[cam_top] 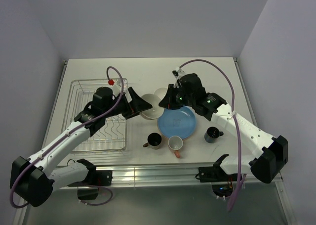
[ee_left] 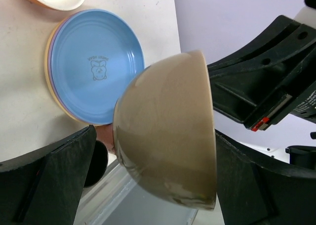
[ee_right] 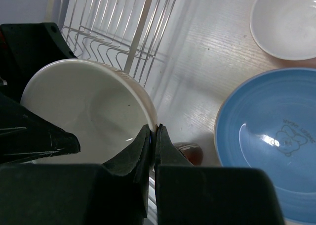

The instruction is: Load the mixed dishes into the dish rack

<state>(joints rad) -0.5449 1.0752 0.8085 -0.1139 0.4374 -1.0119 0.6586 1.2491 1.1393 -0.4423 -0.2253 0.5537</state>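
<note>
Around cream bowl [ee_left: 165,136], left gripper [ee_left: 155,180] wide open

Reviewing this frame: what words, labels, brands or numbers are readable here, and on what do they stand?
On the blue plate: a small printed animal figure with an arc of lettering above it, too small and blurred to read in any view.
On the cream bowl: no marking shows.
Nothing else readable.

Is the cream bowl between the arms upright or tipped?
Tipped. In the left wrist view the cream bowl has its rim nearly vertical; the right end effector pinches that rim.
</note>
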